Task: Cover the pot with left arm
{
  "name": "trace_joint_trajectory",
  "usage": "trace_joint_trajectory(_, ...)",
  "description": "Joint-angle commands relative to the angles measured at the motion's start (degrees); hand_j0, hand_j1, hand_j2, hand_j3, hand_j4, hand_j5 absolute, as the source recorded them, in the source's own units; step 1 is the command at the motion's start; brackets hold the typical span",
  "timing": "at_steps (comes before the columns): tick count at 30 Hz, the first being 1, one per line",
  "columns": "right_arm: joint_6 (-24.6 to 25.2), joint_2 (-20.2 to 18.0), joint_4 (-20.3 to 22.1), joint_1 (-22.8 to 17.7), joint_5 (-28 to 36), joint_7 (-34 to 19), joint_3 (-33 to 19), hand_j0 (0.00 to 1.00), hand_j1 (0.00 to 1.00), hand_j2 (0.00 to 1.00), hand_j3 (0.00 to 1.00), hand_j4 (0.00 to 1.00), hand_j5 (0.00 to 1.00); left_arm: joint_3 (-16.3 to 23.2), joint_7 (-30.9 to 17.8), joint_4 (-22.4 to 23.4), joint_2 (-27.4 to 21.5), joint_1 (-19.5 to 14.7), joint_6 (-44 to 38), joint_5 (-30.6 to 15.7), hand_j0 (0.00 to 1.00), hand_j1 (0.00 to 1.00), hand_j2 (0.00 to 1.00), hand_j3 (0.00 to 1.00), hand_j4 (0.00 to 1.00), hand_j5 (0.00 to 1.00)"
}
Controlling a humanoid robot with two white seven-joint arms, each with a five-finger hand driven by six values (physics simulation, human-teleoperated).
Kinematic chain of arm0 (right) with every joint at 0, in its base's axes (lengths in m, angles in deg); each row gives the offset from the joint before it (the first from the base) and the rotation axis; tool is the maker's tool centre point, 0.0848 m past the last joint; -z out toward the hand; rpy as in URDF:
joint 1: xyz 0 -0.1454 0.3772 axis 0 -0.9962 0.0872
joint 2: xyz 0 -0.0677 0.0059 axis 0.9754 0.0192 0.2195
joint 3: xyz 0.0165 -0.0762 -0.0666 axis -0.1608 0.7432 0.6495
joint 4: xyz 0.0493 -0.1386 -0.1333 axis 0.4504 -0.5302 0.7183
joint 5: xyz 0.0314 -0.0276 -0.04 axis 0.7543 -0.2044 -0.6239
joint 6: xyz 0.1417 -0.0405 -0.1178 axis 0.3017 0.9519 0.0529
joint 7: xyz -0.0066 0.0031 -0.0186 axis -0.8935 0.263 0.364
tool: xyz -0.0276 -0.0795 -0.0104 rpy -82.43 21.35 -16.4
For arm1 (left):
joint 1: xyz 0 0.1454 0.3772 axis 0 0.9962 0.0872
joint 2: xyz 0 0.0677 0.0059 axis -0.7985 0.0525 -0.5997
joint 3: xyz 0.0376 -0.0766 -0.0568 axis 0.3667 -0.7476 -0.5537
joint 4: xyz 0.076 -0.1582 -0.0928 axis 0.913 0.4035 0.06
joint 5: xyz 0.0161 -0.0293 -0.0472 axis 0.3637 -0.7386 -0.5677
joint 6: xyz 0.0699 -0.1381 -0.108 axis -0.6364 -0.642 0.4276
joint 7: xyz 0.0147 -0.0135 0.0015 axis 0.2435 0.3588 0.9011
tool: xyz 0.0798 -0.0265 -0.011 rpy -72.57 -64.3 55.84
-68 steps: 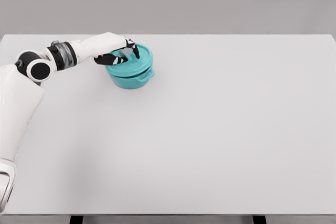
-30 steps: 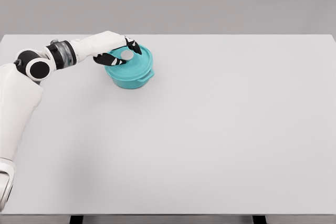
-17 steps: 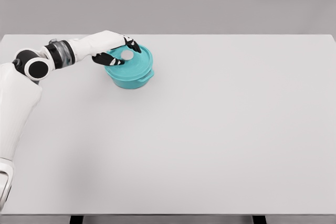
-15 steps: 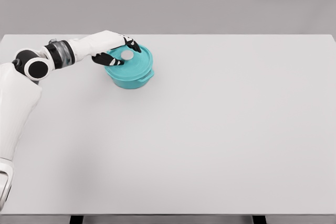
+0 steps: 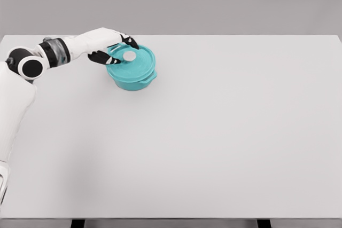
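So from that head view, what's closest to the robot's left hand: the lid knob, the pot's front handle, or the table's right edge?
From the left hand:
1. Knob, just right of the fingers, on the lid.
2. Handle, on the pot's lower right side.
3. Table's right edge, far across the picture.

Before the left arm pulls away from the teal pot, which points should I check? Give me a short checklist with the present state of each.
1. Lid sits on the teal pot: ok, it looks level.
2. Left hand has let go of the knob: ok, fingers are spread, knob shows free.
3. Fingertips clear of the lid's rim: cannot tell, they lie at its left edge.
4. Pot stands upright on the table: ok.
5. Retreat path to the left is free: ok.
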Motion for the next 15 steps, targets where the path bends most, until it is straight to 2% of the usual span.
trace_joint_trajectory(1,0.00,0.00,-0.05,0.00,0.00,-0.01,0.00,1.00,1.00,1.00,1.00,1.00,1.00,-0.14,0.03,-0.19,-0.96,0.00,-0.17,-0.39,0.73,0.73,0.73,0.73,0.73,0.73)
trace_joint_trajectory(5,0.00,0.00,-0.05,0.00,0.00,-0.01,0.00,1.00,1.00,1.00,1.00,1.00,1.00,-0.23,0.03,-0.45,-1.05,-0.26,-0.17,-0.56,0.78,0.78,0.78,0.78,0.78,0.78)
trace_joint_trajectory(8,0.00,0.00,-0.05,0.00,0.00,-0.01,0.00,1.00,1.00,1.00,1.00,1.00,1.00,-0.49,0.03,-2.73,-3.32,-0.35,-0.17,-1.27,0.88,0.88,0.88,0.88,0.88,0.88)
trace_joint_trajectory(10,0.00,0.00,0.04,0.00,0.00,-0.01,0.00,1.00,1.00,1.00,1.00,1.00,1.00,-2.95,0.03,-8.00,-9.48,0.70,-0.17,-4.52,1.00,1.00,1.00,1.00,1.00,1.00)
trace_joint_trajectory(14,0.00,0.00,0.04,0.00,0.00,-0.01,0.00,1.00,1.00,1.00,1.00,1.00,1.00,-3.57,0.03,-10.91,-22.22,6.41,-0.17,-14.10,1.00,1.00,1.00,1.00,1.00,1.00)
trace_joint_trajectory(15,0.00,0.00,0.04,0.00,0.00,-0.01,0.00,1.00,1.00,1.00,1.00,1.00,1.00,-3.66,0.03,-10.73,-22.93,7.29,-0.17,-14.63,1.00,1.00,1.00,1.00,1.00,1.00)
